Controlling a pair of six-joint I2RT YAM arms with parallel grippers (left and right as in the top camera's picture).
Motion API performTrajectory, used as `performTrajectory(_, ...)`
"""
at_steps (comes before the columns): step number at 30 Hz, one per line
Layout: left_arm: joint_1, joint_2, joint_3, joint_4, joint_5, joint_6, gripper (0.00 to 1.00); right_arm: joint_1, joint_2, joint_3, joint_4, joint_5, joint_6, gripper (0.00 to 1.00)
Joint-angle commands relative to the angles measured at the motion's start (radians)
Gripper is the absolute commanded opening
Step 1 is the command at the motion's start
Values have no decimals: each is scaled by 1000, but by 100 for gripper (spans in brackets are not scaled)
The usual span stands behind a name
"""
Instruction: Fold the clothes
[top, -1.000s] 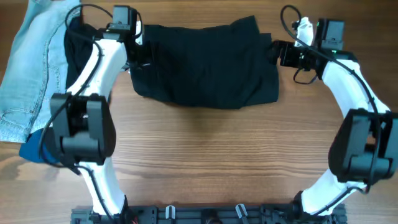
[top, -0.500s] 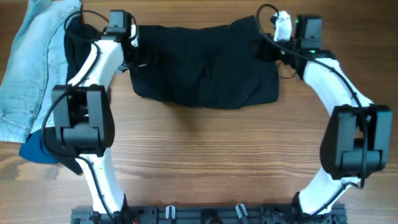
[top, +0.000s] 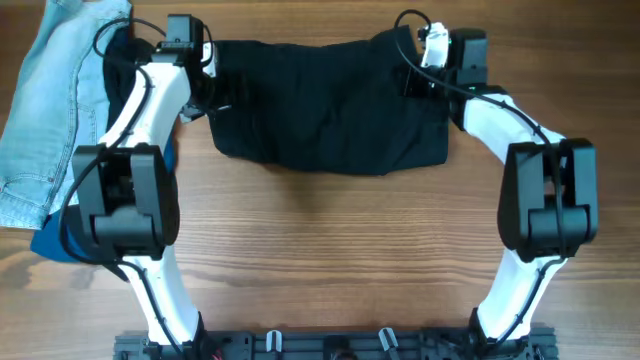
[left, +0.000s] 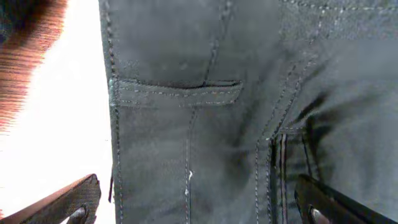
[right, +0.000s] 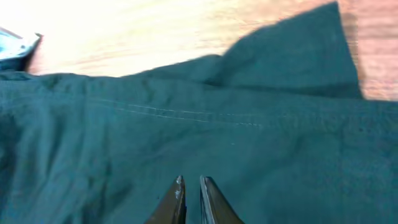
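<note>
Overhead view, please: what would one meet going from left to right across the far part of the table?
light blue jeans → left gripper, jaws open → black shorts → right gripper, jaws shut above the fabric near its right end

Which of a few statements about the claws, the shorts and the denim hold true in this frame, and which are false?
1. The black shorts lie on the wooden table. True.
2. The right claw stands wide open. False: it is shut, with its tips above the black shorts.
3. The left claw is open above black fabric. True.
4. The light denim garment lies beside the right arm. False: it lies beside the left arm.
</note>
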Motion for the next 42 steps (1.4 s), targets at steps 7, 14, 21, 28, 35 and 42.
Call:
performTrajectory(7,56,-22,15,51,170,198,100,-16,103,5,4,52,-11,8)
performTrajectory(14,74,24,15,143,170,210,100,-22,103,5,-6,71,-11,8)
performTrajectory(21,76,79,15,146,169,235,100,-32,103,5,-19,79,-22,7)
performTrajectory(28,78,123,15,142,171,234,100,-32,103,5,-22,93,-34,7)
performTrajectory(35,69,162,14,110,304,234,82,-34,105,5,-8,139,-33,6)
performTrajectory(42,58,162,14,67,425,233,4,-50,154,5,31,153,-8,4)
